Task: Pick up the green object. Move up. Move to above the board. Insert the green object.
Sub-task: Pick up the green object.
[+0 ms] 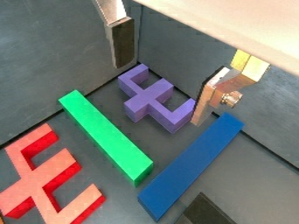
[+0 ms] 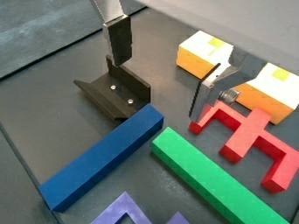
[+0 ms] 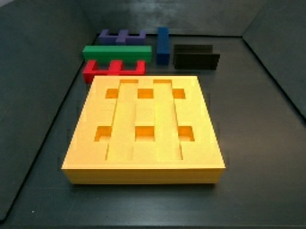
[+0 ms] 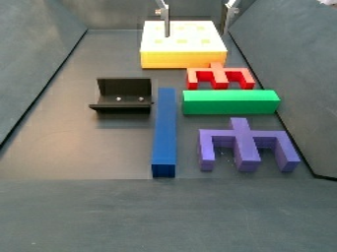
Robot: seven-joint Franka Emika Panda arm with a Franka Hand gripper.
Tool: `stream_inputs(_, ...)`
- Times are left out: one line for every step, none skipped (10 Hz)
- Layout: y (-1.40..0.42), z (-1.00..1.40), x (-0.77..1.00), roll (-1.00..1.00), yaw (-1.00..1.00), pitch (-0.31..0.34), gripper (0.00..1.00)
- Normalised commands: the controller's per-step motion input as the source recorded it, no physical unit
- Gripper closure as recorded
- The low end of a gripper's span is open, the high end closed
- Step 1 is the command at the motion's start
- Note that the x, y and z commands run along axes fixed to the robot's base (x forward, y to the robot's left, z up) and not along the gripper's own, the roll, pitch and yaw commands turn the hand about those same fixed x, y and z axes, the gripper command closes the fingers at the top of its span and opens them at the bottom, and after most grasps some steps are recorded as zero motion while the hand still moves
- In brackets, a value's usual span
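Gripper (image 1: 170, 66) hangs above the floor w/ fingers spread and nothing between them; in both wrist views one silver finger (image 2: 119, 39) w/ dark pad sits apart from the other finger (image 2: 212, 87); in a side view the fingers (image 4: 165, 12) show only at the frame's top edge, in front of the board, so height is hard to judge, prob. well above it.

Green object (image 4: 232, 101) lies flat on the floor, untouched; in a side view it sits between the red notched block (image 4: 222, 77) and the purple block (image 4: 245, 146), just beside the red one; also seen in both wrist views (image 1: 105, 136) (image 2: 215, 183) and at the far end in a side view (image 3: 116, 51).

Board (image 3: 148, 130) lies flat, yellow-orange, six square holes open, grooves lengthwise; red block just beside one short end (image 3: 114, 68).

Blue bar (image 4: 165, 130) lies at right angles to the green object, its end near the green one's end; fixture (image 4: 121, 95) stands on the blue bar's other side, close by (image 2: 114, 93).
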Motion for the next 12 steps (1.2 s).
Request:
stream_inputs(0.00, 0.00, 0.00, 0.03, 0.00, 0.000, 0.00)
stream_inputs(0.00, -0.02, 0.00, 0.00, 0.00, -0.009, 0.00)
stream_inputs(0.00, -0.13, -0.15, -0.09, 0.00, -0.167, 0.00)
stream_inputs(0.02, -0.30, -0.15, -0.20, 0.00, -0.219, 0.00)
stream_inputs(0.00, -0.43, -0.31, -0.24, -0.15, -0.303, 0.00)
stream_inputs(0.00, -0.35, -0.24, -0.21, -0.73, -0.294, 0.00)
stream_inputs(0.00, -0.29, -0.19, -0.19, -0.80, -0.249, 0.00)
stream_inputs(0.00, -0.28, -0.12, -0.16, -0.91, -0.176, 0.00)
stream_inputs(0.00, -0.14, -0.04, -0.08, -0.98, -0.113, 0.00)
stream_inputs(0.00, 0.00, 0.00, -0.01, -1.00, -0.037, 0.00)
stream_inputs(0.00, 0.00, 0.00, 0.00, -1.00, 0.000, 0.00)
stream_inputs(0.00, 0.00, 0.00, 0.00, -1.00, 0.000, 0.00)
